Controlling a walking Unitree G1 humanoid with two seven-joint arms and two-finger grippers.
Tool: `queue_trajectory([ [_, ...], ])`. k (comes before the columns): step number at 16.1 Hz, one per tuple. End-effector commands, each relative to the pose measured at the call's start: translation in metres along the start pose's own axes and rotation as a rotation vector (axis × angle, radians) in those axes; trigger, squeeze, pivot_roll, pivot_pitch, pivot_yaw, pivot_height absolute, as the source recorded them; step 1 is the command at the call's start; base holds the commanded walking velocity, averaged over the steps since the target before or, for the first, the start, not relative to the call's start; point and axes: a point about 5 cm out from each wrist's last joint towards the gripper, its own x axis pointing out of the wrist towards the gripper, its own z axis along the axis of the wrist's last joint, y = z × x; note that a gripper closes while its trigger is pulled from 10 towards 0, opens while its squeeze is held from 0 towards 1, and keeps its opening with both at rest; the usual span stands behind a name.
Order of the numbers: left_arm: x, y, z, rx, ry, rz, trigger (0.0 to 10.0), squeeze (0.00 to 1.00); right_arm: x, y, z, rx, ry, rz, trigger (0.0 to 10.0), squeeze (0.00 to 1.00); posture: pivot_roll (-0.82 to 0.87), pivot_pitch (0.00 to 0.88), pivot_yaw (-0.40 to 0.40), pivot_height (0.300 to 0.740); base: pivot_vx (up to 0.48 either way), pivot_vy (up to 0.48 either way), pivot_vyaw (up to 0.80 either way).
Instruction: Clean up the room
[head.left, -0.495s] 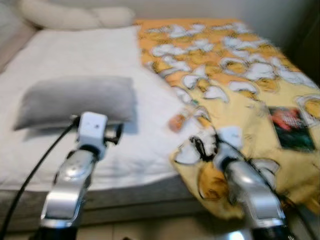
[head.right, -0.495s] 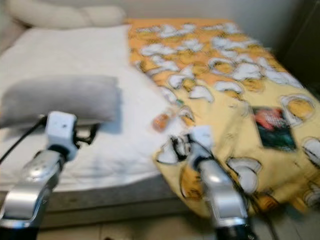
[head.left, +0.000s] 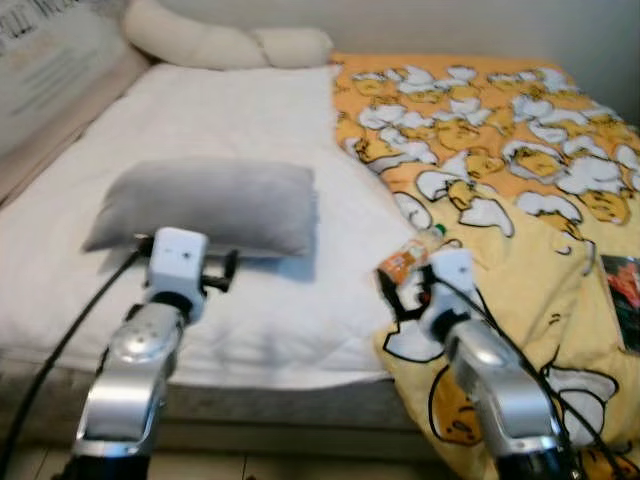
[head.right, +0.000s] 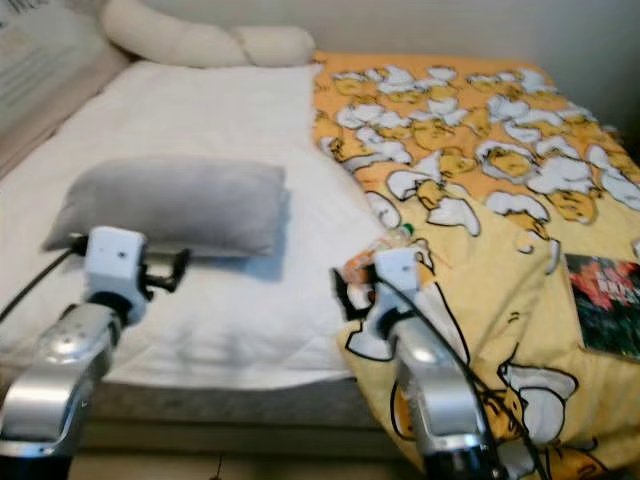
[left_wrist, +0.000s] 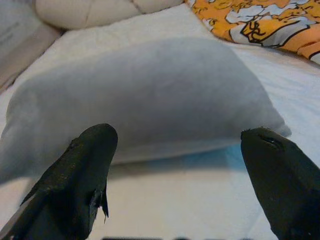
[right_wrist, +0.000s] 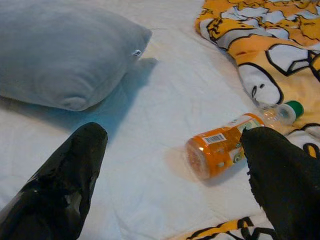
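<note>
The robot has turned toward the bed (head.left: 250, 340); the right gripper (right_wrist: 175, 165), jaws spread, nears the orange bottle (right_wrist: 225, 149); the left gripper (left_wrist: 185, 165), spread, faces the grey pillow (left_wrist: 140, 95).

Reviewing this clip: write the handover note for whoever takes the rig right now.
Left gripper: open, empty, aimed at the grey pillow on the white sheet.
Right gripper: open, empty, just short of the orange bottle.
Bottle lies on its side, green cap on, at the edge of the yellow blanket.
A dark booklet lies on the blanket, on the robot's right.
Done: nothing picked up yet.
Left: grasp the bottle, then probably clear the booklet and straighten the pillow.
</note>
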Motion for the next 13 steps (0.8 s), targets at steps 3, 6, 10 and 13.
queue_trajectory([
  [3,0.0016,-0.008,0.0038,0.004,-0.011,-0.033,10.0,0.09,-0.0021,-0.0107,0.0022,0.009,-0.002,-0.037,10.0,0.0,-0.09,0.0,0.016,0.74,0.269,0.0,0.0],
  [6,0.0026,-0.0068,0.0053,0.0,-0.015,-0.033,10.0,0.09,-0.0013,-0.0115,0.0021,0.018,0.001,-0.049,10.0,0.0,-0.09,0.0,0.017,0.74,0.268,0.0,0.0],
  [10,0.0033,-0.0056,0.0056,0.006,-0.014,-0.033,10.0,0.08,0.0004,-0.0106,0.0035,0.021,-0.002,-0.049,10.0,0.0,-0.09,0.0,0.021,0.74,0.267,0.0,0.0],
  [13,0.0037,-0.005,0.0053,0.009,-0.013,-0.034,10.0,0.08,0.0013,-0.0094,0.0036,0.023,-0.002,-0.043,10.0,0.0,-0.09,0.0,0.021,0.74,0.269,0.0,0.0],
])
